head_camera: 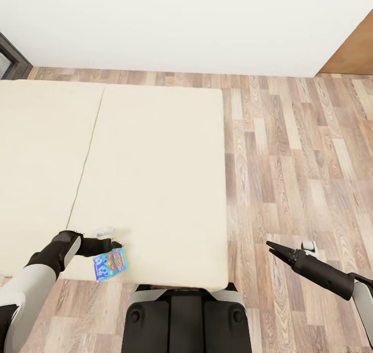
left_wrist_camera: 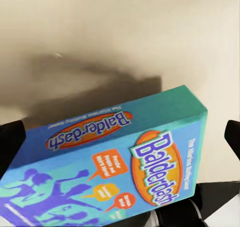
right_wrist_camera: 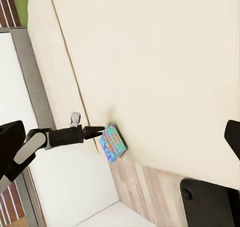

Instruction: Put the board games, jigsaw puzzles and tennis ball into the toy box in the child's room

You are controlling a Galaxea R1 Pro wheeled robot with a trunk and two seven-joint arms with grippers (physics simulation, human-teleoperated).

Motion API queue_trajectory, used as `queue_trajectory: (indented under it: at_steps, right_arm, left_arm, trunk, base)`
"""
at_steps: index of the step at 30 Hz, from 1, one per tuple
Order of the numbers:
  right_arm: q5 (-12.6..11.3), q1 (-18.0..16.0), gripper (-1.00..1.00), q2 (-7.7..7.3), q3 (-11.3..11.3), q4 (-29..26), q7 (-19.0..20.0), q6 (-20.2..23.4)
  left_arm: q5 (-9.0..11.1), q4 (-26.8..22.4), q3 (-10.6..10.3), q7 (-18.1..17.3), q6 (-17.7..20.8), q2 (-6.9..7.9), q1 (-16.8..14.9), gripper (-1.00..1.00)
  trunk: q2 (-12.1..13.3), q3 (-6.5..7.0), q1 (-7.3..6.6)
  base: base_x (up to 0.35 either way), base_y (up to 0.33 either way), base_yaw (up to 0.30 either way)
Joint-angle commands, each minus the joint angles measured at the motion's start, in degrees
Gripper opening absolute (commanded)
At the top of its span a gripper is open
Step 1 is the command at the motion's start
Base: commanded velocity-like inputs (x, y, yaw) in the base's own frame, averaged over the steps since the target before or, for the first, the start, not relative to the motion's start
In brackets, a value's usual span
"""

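My left pincer (head_camera: 115,246) is wide open at the light blue Balderdash board game (head_camera: 109,264), which rests at the bed's (head_camera: 155,177) near edge, and a thin, off-centre hold could let it swing and slip.

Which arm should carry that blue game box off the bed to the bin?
Left. The left gripper is already open right by the blue game box at the bed's near edge. The right gripper hangs out over the floor, holding nothing.
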Motion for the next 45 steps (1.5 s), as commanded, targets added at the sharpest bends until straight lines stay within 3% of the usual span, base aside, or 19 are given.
queue_trajectory:
  at_steps: [1,18,31,45]
  right_arm:
    - [0.1,0.0,1.0,0.02,-0.1,0.0,0.2,0.2]
    - [0.2,0.0,1.0,-0.03,0.0,0.1,0.2,0.2]
    - [0.2,0.0,1.0,0.05,0.0,0.1,0.2,0.2]
    - [0.2,0.0,1.0,-0.04,0.0,0.1,0.4,0.3]
  left_arm:
    - [0.1,0.0,0.3,-0.1,0.5,0.13,0.0,1.0]
    - [0.5,-0.1,0.4,-4.1,0.6,4.66,0.0,1.0]
    - [0.4,0.4,0.3,-4.4,0.8,5.67,0.2,1.0]
    - [0.1,7.1,0.1,-3.6,0.3,4.55,0.2,1.0]
  trunk:
    - [-0.1,-0.06,0.02]
    - [-0.1,-0.06,0.02]
    - [-0.1,-0.06,0.02]
    - [-0.1,-0.06,0.02]
  base:
    - [-0.125,0.119,0.0]
    - [-0.022,0.018,0.0]
    - [0.0,0.0,0.0]
    - [0.0,0.0,0.0]
